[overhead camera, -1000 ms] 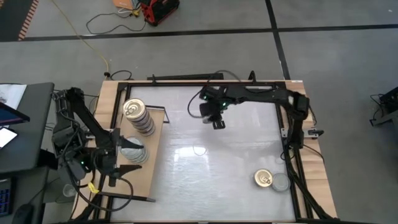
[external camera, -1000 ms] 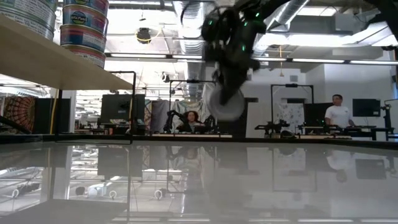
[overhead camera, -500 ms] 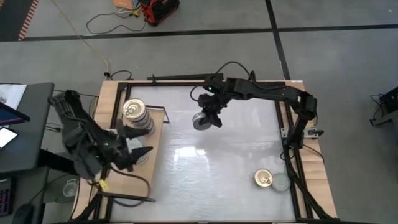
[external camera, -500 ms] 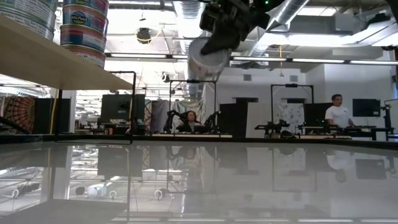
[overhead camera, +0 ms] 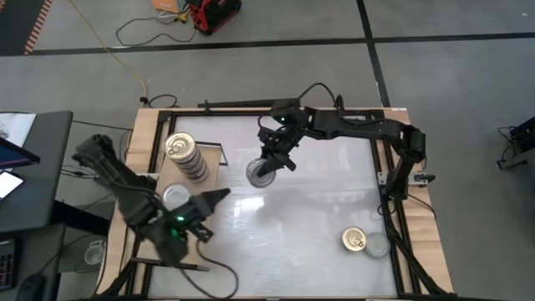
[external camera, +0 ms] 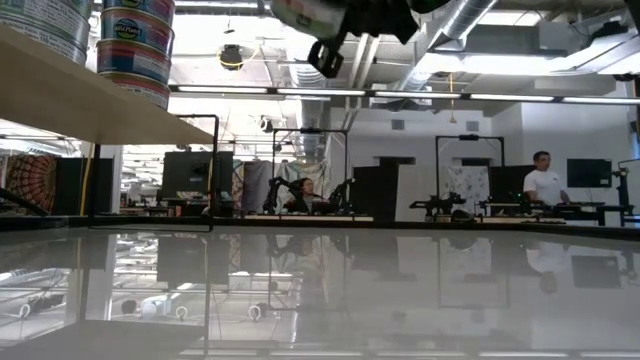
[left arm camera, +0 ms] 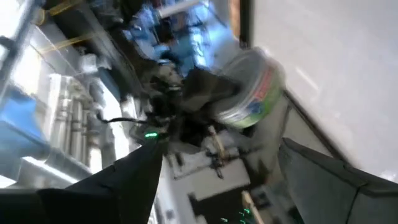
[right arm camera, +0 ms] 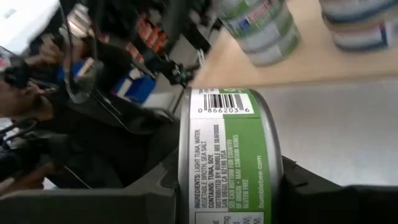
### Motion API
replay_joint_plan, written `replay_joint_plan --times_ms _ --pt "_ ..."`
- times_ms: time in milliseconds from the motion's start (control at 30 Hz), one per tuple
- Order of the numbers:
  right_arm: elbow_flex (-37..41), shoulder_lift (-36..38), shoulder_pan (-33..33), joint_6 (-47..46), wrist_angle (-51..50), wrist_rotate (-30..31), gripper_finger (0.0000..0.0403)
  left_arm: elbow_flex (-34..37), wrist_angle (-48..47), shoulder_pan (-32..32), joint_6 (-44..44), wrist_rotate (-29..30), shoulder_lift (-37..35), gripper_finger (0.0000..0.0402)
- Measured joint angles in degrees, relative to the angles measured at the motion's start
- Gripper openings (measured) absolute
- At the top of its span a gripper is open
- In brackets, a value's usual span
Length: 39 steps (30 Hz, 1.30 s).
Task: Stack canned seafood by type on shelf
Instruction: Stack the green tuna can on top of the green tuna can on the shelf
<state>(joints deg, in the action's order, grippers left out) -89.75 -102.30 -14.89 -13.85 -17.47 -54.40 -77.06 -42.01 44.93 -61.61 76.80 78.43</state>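
Tuna tin (right arm camera: 227, 158) sits squeezed between the right fingers (right arm camera: 149, 196), green label and barcode facing the wrist camera. From above, the right gripper (overhead camera: 269, 165) hangs over the worktop (overhead camera: 309, 209) with that tin's silver end showing, well apart from the shelf (overhead camera: 180, 226). The left gripper (overhead camera: 209, 205) has its fingers spread wide with nothing between them (it reaches out past the shelf's edge, over the worktop). Just behind those fingers a short stack of silver-topped tins (overhead camera: 175, 196) rests on the shelf, and near it stands a taller stack with a gold top (overhead camera: 185, 155). Far from both grippers, a gold-topped tin (overhead camera: 354, 241) and a silver-topped tin (overhead camera: 377, 245) lie touching on the worktop.
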Motion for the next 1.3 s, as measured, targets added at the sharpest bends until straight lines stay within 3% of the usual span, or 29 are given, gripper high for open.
replay_joint_plan --times_ms 200,367,600,867,967,1133,1300 --pt "-1.02 0.0 1.62 -0.91 1.0 -0.03 0.0152 0.13 6.04 -4.45 1.29 0.87 4.68 0.0306" --pt "-1.04 0.0 2.64 -2.65 0.84 0.01 0.0159 0.13 6.71 -4.58 3.74 -1.47 5.28 0.0306" --pt "-1.04 0.0 3.67 -3.09 0.86 0.1 0.0152 0.13 5.64 -2.81 3.9 -0.03 5.18 0.0306" --pt "-1.04 0.0 4.3 -4.32 0.69 -3.28 0.0159 0.31 5.43 -1.97 -10.45 -2.26 5.18 0.0306" --pt "-1.04 0.0 5.29 -4.32 0.6 -5.67 0.0152 0.32 5.48 -3.42 -15.07 -5.91 5.18 0.0306" --pt "-1.04 0.0 6.33 -4.32 0.81 -5.89 0.0154 0.36 6.16 -6.43 -18.14 -7.33 5.18 0.0306" --pt "-1.04 0.0 6.64 -5.93 3.5 -5.13 0.0171 0.42 13.38 -8.09 -22.09 -8.9 5.16 0.0306"
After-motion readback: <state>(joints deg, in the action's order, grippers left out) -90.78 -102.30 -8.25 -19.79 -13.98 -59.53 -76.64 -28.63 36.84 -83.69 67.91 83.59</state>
